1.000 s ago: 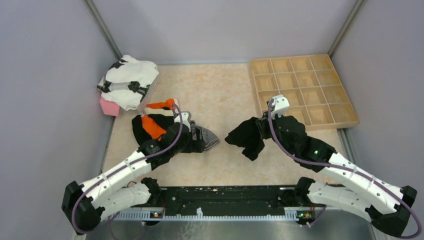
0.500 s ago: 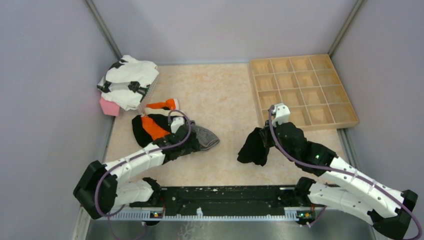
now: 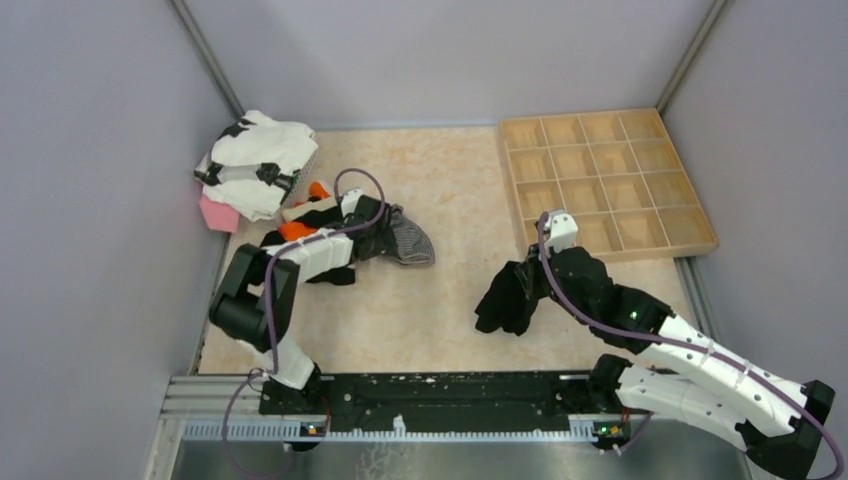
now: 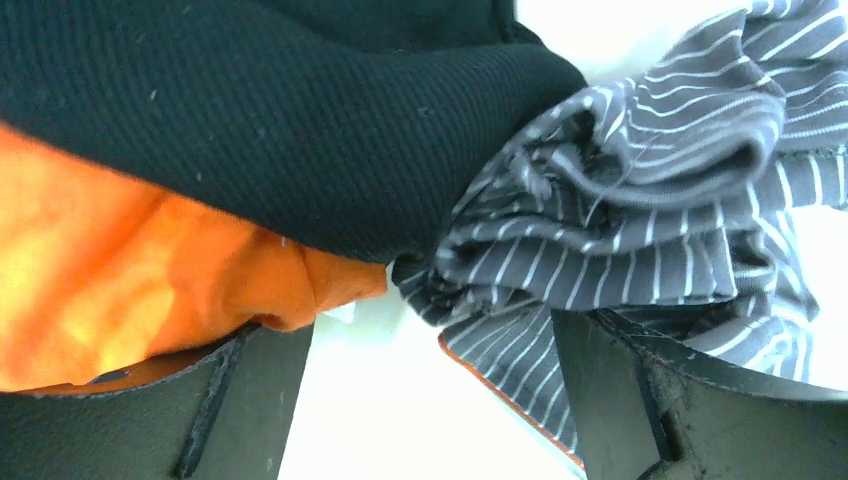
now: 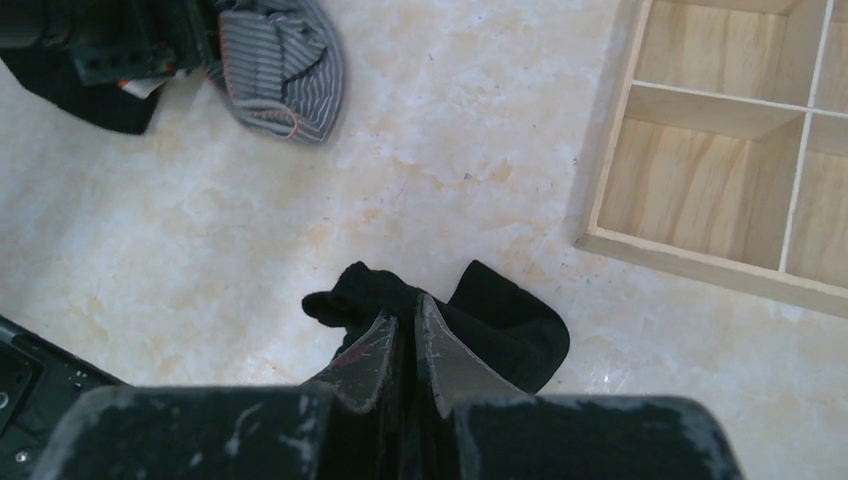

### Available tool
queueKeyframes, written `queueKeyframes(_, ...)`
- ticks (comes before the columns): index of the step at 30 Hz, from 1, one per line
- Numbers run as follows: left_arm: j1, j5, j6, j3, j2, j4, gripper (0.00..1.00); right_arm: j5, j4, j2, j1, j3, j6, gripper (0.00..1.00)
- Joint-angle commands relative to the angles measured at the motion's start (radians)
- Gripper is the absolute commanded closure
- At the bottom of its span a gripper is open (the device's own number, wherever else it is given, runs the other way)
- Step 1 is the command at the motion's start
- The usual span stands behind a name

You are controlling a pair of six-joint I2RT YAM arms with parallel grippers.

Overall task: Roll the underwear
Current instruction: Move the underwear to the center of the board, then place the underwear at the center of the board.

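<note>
Black underwear (image 5: 500, 330) pinched in the right gripper (image 5: 405, 315), we see the left gripper (image 4: 430, 400) spread wide, striped grey underwear (image 4: 640, 220) just before it.

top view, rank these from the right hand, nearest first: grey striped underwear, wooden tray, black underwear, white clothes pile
1. black underwear, gripped in the right hand
2. wooden tray, just behind it, on the right
3. grey striped underwear, left of centre
4. white clothes pile, far left corner

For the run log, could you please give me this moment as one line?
left gripper: open, at striped underwear | right gripper: shut on black underwear, hanging | rolled: neither
</note>
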Motion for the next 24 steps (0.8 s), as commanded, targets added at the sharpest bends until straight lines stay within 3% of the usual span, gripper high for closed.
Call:
queueKeyframes(1, 0.070, 0.007, 0.084, 0.207, 0.178, 0.099, 0.07, -0.031, 0.034, -0.008, -0.005, 0.007, 0.043, 1.00)
queueKeyframes(6, 0.106, 0.039, 0.210, 0.538, 0.378, 0.041, 0.06, -0.055, 0.030, 0.035, -0.005, 0.045, 0.029, 1.00)
queueKeyframes(9, 0.105, 0.086, 0.238, 0.694, 0.388, -0.052, 0.03, -0.067, 0.021, 0.050, -0.005, 0.083, 0.014, 1.00)
queueKeyframes(14, 0.105, 0.182, 0.214, 0.524, 0.154, 0.035, 0.01, -0.207, 0.064, 0.074, -0.006, 0.097, -0.020, 1.00)
queueKeyframes(24, 0.137, 0.282, 0.149, 0.099, -0.375, 0.082, 0.01, -0.631, 0.353, 0.254, -0.005, 0.222, 0.024, 0.98)
